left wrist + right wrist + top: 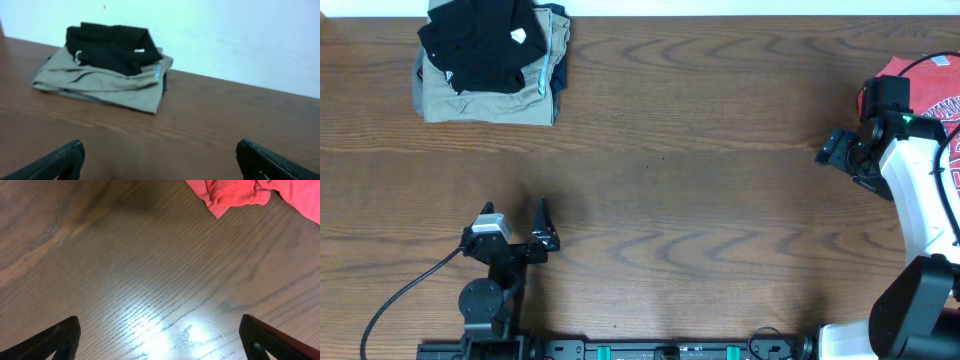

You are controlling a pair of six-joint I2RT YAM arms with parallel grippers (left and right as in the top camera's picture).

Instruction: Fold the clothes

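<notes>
- overhead: black shirt (480, 45) lies atop khaki trousers (490, 100), far-left table (670, 150) corner.
- left wrist: left gripper (160, 150) spread wide, empty, facing that pile.
- right wrist: right gripper (160, 322) spread wide, empty; red t-shirt (235, 192) ahead.

red T-shirt (925, 72) cut by edge, trousers (485, 105) partly under black shirt (480, 40)

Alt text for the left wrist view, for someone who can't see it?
A black shirt lies bunched on folded khaki trousers at the far side of a wooden table. The left gripper is open and empty in the foreground.
</notes>
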